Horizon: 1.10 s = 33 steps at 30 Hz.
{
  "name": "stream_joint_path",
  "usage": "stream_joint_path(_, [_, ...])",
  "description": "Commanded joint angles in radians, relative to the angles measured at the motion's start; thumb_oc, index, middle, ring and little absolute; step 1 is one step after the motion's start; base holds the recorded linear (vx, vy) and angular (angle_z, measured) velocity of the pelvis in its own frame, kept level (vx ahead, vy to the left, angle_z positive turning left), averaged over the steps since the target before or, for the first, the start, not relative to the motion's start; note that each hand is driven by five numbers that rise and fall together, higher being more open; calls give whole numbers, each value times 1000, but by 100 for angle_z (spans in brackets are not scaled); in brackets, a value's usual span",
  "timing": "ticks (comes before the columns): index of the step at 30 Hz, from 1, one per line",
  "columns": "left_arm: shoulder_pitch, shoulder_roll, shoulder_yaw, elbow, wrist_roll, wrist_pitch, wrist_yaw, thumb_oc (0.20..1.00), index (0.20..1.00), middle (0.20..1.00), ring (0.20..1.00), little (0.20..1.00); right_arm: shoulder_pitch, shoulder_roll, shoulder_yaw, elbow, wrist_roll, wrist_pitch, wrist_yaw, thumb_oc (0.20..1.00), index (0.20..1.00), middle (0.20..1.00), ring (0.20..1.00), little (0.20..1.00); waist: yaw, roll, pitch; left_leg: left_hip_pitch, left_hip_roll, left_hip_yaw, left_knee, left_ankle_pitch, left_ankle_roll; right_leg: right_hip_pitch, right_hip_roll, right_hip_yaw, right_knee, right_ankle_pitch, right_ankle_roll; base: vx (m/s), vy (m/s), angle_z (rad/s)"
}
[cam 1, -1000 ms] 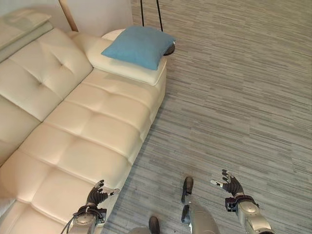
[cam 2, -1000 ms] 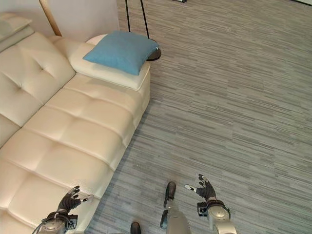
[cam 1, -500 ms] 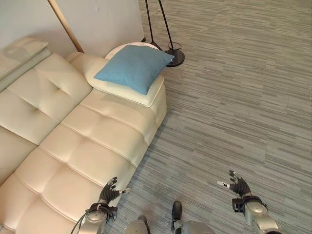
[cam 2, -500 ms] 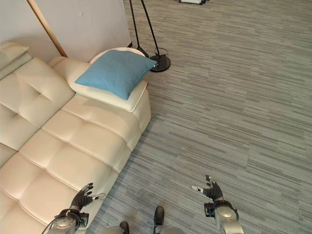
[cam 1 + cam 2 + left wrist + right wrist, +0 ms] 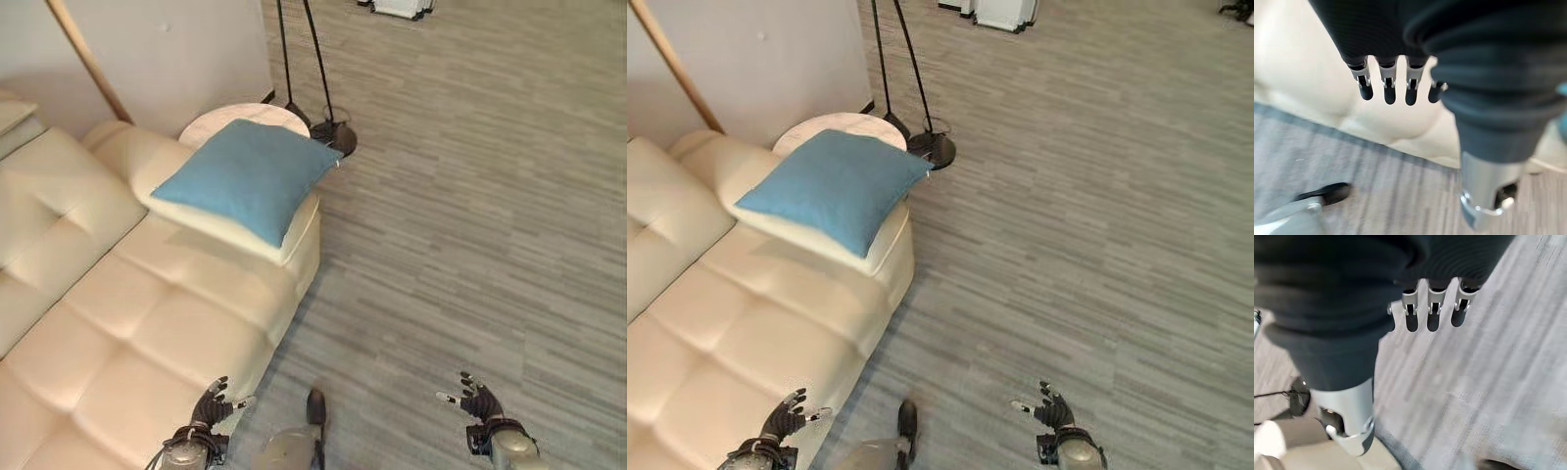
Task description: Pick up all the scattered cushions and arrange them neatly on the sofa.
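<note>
Change: the whole view has shifted since the earlier frames — camera motion; more floor and the lamp poles now show at the top, the cushion sits lower and larger in frame. Both hands hold much the same low position.
Cushion: blue cushion in the upper left of the frame, lying flat on the sofa's armrest end, one corner pointing toward the lamp base.
Sofa: cream tufted sofa fills the left side, from mid-left to the lower left.
Side table: round pale top just behind the cushion, partly covered by it.
Lamp: dark round base on the grey striped floor, two thin poles rising to the top edge.
Left hand: bottom edge, left of centre, over the sofa's front edge — fingers spread, holding nothing.
Right hand: lower right, above bare floor, fingers apart and empty.
</note>
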Motion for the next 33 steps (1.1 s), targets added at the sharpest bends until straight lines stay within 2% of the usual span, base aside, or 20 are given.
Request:
stream_joint_path(1, [-12, 45, 40, -47, 4, -24, 15, 1000, 1000, 1000, 1000, 1000, -40, 3, -26, -26, -14, -29, -4, 1000, 1000, 1000, 1000, 1000, 29, -20, 14, -66, 35, -27, 127, -108, -107, 47, -173, 70, -221, 253, 71, 292, 148, 17])
stream_joint_path(2, [-11, 46, 47, -45, -2, -27, 21, 1000, 1000, 1000, 1000, 1000, -48, 6, -21, -25, -8, -31, 1, 1000, 1000, 1000, 1000, 1000, 18, -8, 19, -15, 28, -43, 114, -134, -96, -15, -163, 60, -210, 250, 49, 414, 159, 7])
stream_joint_path(3, [-13, 45, 54, -35, -8, -29, 23, 1000, 1000, 1000, 1000, 1000, -58, 2, -20, -26, 1, -31, 3, 1000, 1000, 1000, 1000, 1000, -3, 13, 27, 35, 28, -64, 97, -153, -92, -83, -140, 39, -231, 212, 34, 607, 195, 9])
stream_joint_path(5, [-17, 39, 62, -6, -18, -28, 32, 1000, 1000, 1000, 1000, 1000, -72, -2, -16, -28, 5, -28, -4, 1000, 1000, 1000, 1000, 1000, -28, 24, 54, 119, 14, -90, 78, -190, -96, -169, -129, -12, -330, 203, 31, 471, 67, 18])
stream_joint_path(9, [-21, 28, 78, 12, -21, -34, 44, 1000, 1000, 1000, 1000, 1000, -69, -12, -18, -35, 3, -22, -10, 1000, 1000, 1000, 1000, 1000, -63, 21, 76, 199, -19, -155, 82, -237, -109, -229, -101, 25, -496, 263, 61, 371, -36, 63])
stream_joint_path(11, [-27, 23, 81, 25, -22, -35, 49, 1000, 1000, 1000, 1000, 1000, -67, -12, -20, -30, 1, -22, -11, 1000, 1000, 1000, 1000, 1000, -74, 24, 78, 215, -21, -176, 82, -245, -114, -251, -98, 37, -517, 275, 68, 319, -70, 91])
stream_joint_path(12, [-30, 22, 89, 36, -18, -36, 54, 1000, 1000, 1000, 1000, 1000, -57, -12, -22, -31, -6, -18, -10, 1000, 1000, 1000, 1000, 1000, -90, 27, 75, 248, -20, -208, 78, -252, -125, -277, -94, 62, -526, 293, 78, 552, -186, 120])
stream_joint_path(13, [-23, 20, 89, 34, -19, -41, 53, 1000, 1000, 1000, 1000, 1000, -39, -8, -29, -25, 1, -23, -3, 1000, 1000, 1000, 1000, 1000, -95, 25, 61, 294, -17, -249, 70, -270, -141, -249, -102, 78, -519, 306, 66, 873, -440, 167])
stream_joint_path(14, [-25, 12, 87, 42, -32, -42, 54, 1000, 1000, 1000, 1000, 1000, -42, -9, -35, -16, 8, -31, 1, 1000, 1000, 1000, 1000, 1000, -97, 40, 41, 298, 38, -267, 114, -221, -193, -209, -99, 43, -493, 297, 39, 621, -374, 132])
stream_joint_path(16, [-26, 14, 87, 36, -37, -42, 52, 1000, 1000, 1000, 1000, 1000, -43, -12, -39, -20, 13, -33, 0, 1000, 1000, 1000, 1000, 1000, -96, 37, 39, 275, 46, -268, 151, -187, -206, -200, -102, 32, -494, 290, 34, 264, -240, 151])
stream_joint_path(17, [-31, 12, 83, 28, -48, -43, 54, 1000, 1000, 1000, 1000, 1000, -45, -21, -37, -26, 22, -41, -2, 1000, 1000, 1000, 1000, 1000, -95, 34, 45, 220, 69, -253, 248, -146, -228, -177, -101, 21, -492, 271, 18, 187, -226, 111])
stream_joint_path(18, [-35, 11, 82, 23, -57, -42, 51, 1000, 1000, 1000, 1000, 1000, -48, -25, -37, -29, 26, -38, -2, 1000, 1000, 1000, 1000, 1000, -96, 24, 45, 179, 82, -226, 300, -124, -224, -164, -108, 13, -497, 260, 9, 172, -243, 58])
stream_joint_path(20, [-51, 4, 79, 31, -75, -46, 55, 1000, 1000, 1000, 1000, 1000, -59, -38, -32, -20, 31, -37, -8, 1000, 1000, 1000, 1000, 1000, -90, 13, 50, 125, 116, -157, 364, -127, -213, -128, -106, -11, -509, 230, -11, 181, -216, 36])
stream_joint_path(21, [-66, -5, 74, 46, -87, -48, 57, 1000, 1000, 1000, 1000, 1000, -68, -46, -27, 1, 28, -33, -11, 1000, 1000, 1000, 1000, 1000, -82, 7, 48, 98, 116, -113, 337, -163, -197, -97, -100, -30, -520, 210, -20, 154, -149, 30])
stream_joint_path(23, [-71, -8, 71, 54, -85, -49, 58, 1000, 1000, 1000, 1000, 1000, -68, -48, -30, 3, 31, -35, -15, 1000, 1000, 1000, 1000, 1000, -79, 5, 44, 91, 106, -98, 308, -178, -193, -85, -101, -41, -528, 202, -19, 174, -103, 13])
stream_joint_path(24, [-81, -11, 64, 61, -84, -49, 59, 1000, 1000, 1000, 1000, 1000, -60, -48, -44, 2, 36, -33, -19, 1000, 1000, 1000, 1000, 1000, -80, -8, 34, 42, 84, -34, 253, -205, -179, -57, -108, -66, -541, 188, -16, 229, -95, 32])
stream_joint_path(26, [-87, -7, 67, 59, -83, -48, 64, 1000, 1000, 1000, 1000, 1000, -58, -49, -53, 5, 33, -30, -30, 1000, 1000, 1000, 1000, 1000, -75, -7, 39, 15, 86, 36, 225, -189, -180, -31, -98, -80, -543, 173, -16, 190, -60, 75])
stream_joint_path(27, [-82, -5, 74, 59, -85, -46, 64, 1000, 1000, 1000, 1000, 1000, -54, -48, -61, 11, 27, -26, -34, 1000, 1000, 1000, 1000, 1000, -77, 0, 35, 53, 93, 99, 163, -178, -186, -18, -84, -101, -536, 167, -13, 177, -8, 60])
stream_joint_path(32, [-40, -5, 104, 47, -93, -42, 67, 1000, 1000, 1000, 1000, 1000, -53, -51, -63, -18, -2, -22, -35, 1000, 1000, 1000, 1000, 1000, -59, -6, 16, 99, 66, 68, 112, -180, -169, 14, -83, -113, -526, 161, -2, 148, 70, -2])
stream_joint_path(33, [-24, -2, 119, 43, -95, -39, 67, 1000, 1000, 1000, 1000, 1000, -56, -53, -65, -33, -13, -18, -35, 1000, 1000, 1000, 1000, 1000, -44, -6, 4, 126, 59, 66, 80, -184, -155, 22, -90, -115, -512, 153, 8, 103, 110, 4])
